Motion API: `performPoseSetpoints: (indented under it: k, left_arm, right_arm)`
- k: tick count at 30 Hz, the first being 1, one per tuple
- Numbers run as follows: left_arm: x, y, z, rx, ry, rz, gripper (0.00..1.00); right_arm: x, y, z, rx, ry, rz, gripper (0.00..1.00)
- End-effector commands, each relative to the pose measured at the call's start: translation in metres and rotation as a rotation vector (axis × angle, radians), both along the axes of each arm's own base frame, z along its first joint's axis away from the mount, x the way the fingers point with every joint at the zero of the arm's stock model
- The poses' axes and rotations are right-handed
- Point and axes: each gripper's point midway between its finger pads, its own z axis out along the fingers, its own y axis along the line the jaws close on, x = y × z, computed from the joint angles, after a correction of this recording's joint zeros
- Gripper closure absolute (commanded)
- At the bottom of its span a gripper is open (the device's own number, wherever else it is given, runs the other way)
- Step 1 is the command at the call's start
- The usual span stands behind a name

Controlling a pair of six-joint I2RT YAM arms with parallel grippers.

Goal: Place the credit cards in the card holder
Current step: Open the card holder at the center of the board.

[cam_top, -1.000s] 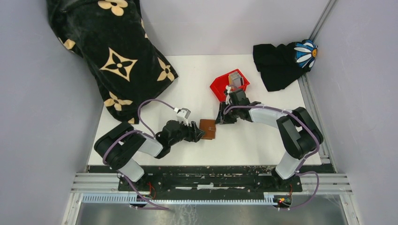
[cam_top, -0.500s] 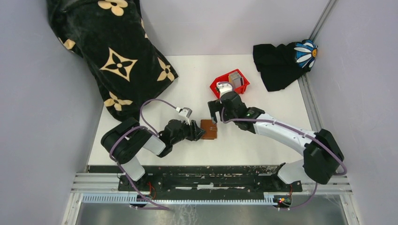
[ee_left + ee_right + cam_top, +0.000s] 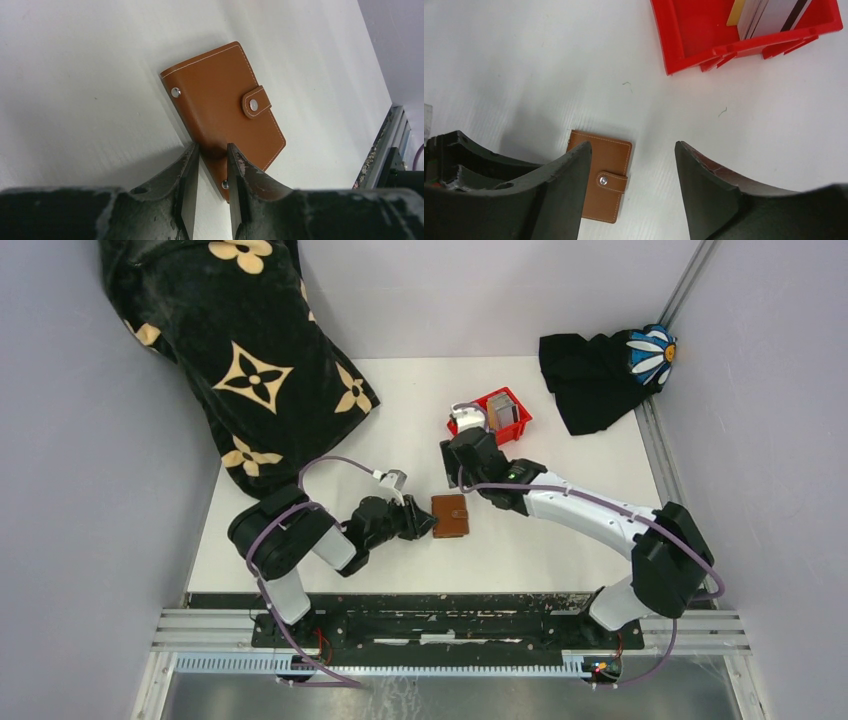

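Credit cards [image 3: 769,15] stood on edge in the red bin [image 3: 684,35], far and right of the snapped-shut card holder [image 3: 225,110], at whose left edge we saw the left gripper [image 3: 211,150] nearly closed, its grip unclear to us, while the right gripper [image 3: 632,150] hung partly open above.

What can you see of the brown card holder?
The card holder is a small rectangular wallet of tan, leather-like material with pale stitching along its edges. It is folded shut, with its snap tab fastened by a silver stud. There are metal rivets along one long edge. It lies flat on the white table. The left claw has its fingertips over the near end, but whether they press or clamp it can't be told.
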Motion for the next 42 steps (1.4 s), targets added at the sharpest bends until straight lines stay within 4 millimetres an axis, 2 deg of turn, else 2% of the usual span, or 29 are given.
performPoseSetpoints:
  k: [1,4,7,10,14,26,42]
  left_arm:
    - [0.000,-0.006,0.007,-0.101,0.030,0.020,0.67]
    - [-0.002,-0.005,0.005,-0.120,0.045,0.027,0.67]
    - [-0.003,-0.002,0.002,-0.117,0.053,0.041,0.67]
    - [-0.004,0.000,0.000,-0.113,0.061,0.053,0.67]
    - [-0.004,0.001,-0.001,-0.116,0.070,0.062,0.70]
    - [-0.010,0.001,-0.009,-0.124,0.102,0.074,0.79]
    - [-0.014,0.006,-0.014,-0.119,0.119,0.093,0.82]
  right_arm:
    - [-0.007,-0.005,-0.010,-0.135,0.024,-0.049,0.33]
    - [-0.019,0.004,-0.031,-0.180,0.069,-0.019,0.32]
    - [-0.029,0.013,-0.050,-0.206,0.113,0.010,0.26]
    - [-0.037,0.016,-0.062,-0.243,0.142,0.006,0.20]
    - [-0.044,0.019,-0.075,-0.271,0.162,0.000,0.19]
    - [-0.055,0.029,-0.100,-0.324,0.190,-0.015,0.22]
    - [-0.051,0.012,-0.121,-0.415,0.205,-0.095,0.30]
